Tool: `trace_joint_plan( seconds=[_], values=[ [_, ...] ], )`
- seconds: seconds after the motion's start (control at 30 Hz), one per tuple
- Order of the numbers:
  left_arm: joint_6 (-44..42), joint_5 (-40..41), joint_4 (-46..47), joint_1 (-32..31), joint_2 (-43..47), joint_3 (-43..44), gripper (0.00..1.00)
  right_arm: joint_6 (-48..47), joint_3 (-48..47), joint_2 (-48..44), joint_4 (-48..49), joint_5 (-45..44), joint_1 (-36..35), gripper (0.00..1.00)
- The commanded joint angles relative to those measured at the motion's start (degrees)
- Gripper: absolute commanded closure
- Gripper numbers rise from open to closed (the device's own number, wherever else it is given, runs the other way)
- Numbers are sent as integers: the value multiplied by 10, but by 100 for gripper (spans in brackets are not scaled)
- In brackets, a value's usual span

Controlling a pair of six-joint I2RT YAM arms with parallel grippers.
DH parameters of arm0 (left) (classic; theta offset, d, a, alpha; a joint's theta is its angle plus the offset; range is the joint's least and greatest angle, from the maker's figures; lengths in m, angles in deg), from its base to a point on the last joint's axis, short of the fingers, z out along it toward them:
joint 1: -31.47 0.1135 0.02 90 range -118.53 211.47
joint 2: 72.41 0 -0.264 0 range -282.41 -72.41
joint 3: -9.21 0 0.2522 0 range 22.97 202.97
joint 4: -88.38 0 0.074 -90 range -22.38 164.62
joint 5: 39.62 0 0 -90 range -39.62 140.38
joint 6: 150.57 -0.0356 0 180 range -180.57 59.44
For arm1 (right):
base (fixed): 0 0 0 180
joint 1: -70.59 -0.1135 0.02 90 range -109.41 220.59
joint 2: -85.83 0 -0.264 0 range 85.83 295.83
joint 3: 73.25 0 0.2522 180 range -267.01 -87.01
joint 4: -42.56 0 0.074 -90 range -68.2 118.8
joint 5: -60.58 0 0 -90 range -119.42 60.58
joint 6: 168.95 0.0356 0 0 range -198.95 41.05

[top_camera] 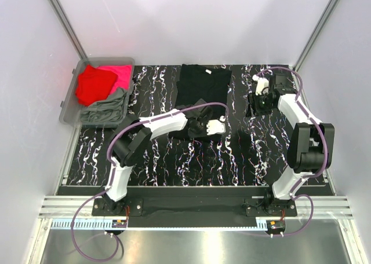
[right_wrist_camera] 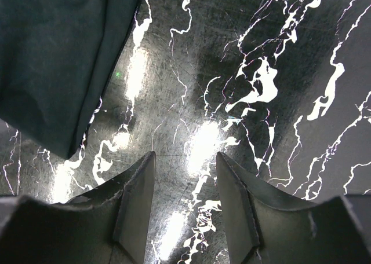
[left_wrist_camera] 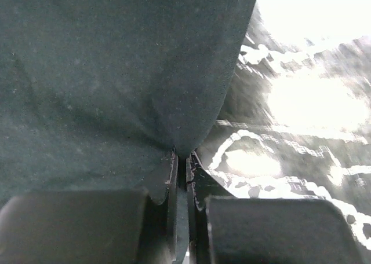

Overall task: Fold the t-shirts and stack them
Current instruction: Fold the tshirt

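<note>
Two grippers are seen over the black marbled table (top_camera: 174,154), and only one has cloth in it. The left gripper (top_camera: 215,126) is closed tight on a pinch of the black t-shirt (top_camera: 203,87), with dark fabric gathered to a point between its jaws in the left wrist view. The right gripper (top_camera: 262,100) is held about half open with nothing between its fingers. Only bare table is shown beneath them, with an edge of the dark cloth at the upper left of the right wrist view. The black t-shirt is laid at the centre of the top view, its long axis running from the collar at the top of the frame down towards the arms. The pinched part is at its lower right, where the cloth is bunched. From the left fingers, the rest of the shirt lies up the frame and slightly left, so the fold is judged to call for a carry along that axis towards the collar. The right gripper is near the shirt's right side but apart from it. A red t-shirt (top_camera: 93,84), a pink t-shirt (top_camera: 120,73) and a grey-green t-shirt (top_camera: 107,109) are heaped in a grey bin (top_camera: 68,105) at the upper left.
</note>
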Motion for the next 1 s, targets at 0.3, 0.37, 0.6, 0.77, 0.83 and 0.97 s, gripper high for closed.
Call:
trace_joint_plan(
  seconds=[0.3,0.37,0.6,0.77,0.83,0.97],
  values=[
    [-6,-46,-213,-66,148,26,100,3,4,-68,5,15,1,47],
    [3,-45,-220,-88,161,31,100,8,11,-75,9,17,1,47],
    [-8,-18,-235,-109,169,75,100,15,39,-95,22,22,1,48],
    [-62,13,-245,-88,138,140,100,18,27,-99,23,22,1,47],
    [-86,18,-247,-74,121,161,100,18,17,-97,23,20,1,48],
    [-117,31,-244,-53,62,222,100,22,10,-91,27,19,2,47]
  ],
)
